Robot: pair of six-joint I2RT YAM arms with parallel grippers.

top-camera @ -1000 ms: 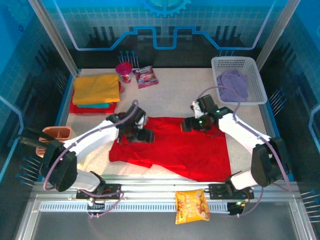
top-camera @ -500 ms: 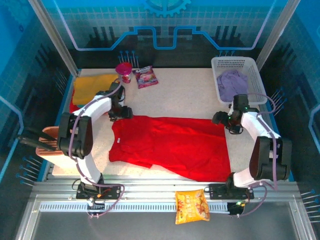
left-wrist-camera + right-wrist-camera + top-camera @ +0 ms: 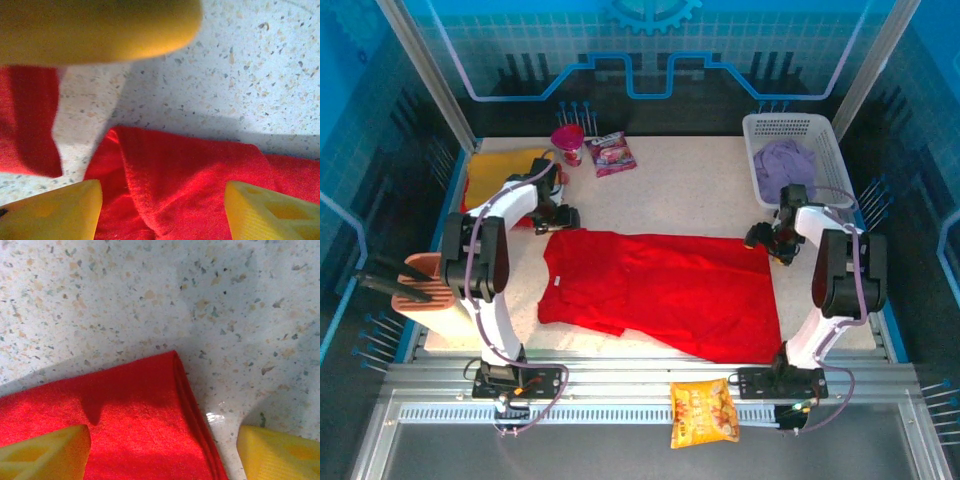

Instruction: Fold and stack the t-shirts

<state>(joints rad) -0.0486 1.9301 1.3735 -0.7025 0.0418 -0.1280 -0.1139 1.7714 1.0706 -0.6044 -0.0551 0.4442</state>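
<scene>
A bright red t-shirt lies spread flat across the middle of the table. My left gripper hovers open at its far left corner; in the left wrist view the yellow fingers straddle a rumpled fold of the red cloth. My right gripper is open at the far right corner, where its fingers stand either side of the shirt's doubled edge. A folded mustard yellow t-shirt tops a pile at the far left, over red cloth. A pale lilac t-shirt lies in the basket.
The white lattice basket stands at the far right. A pink cup and a snack packet sit at the back. An orange-yellow snack bag lies on the front rail. A terracotta holder is at the left edge.
Both arms have swung from over the shirt's middle out to its far corners. The red shirt now lies uncovered and flat. The right jaws have narrowed slightly.
</scene>
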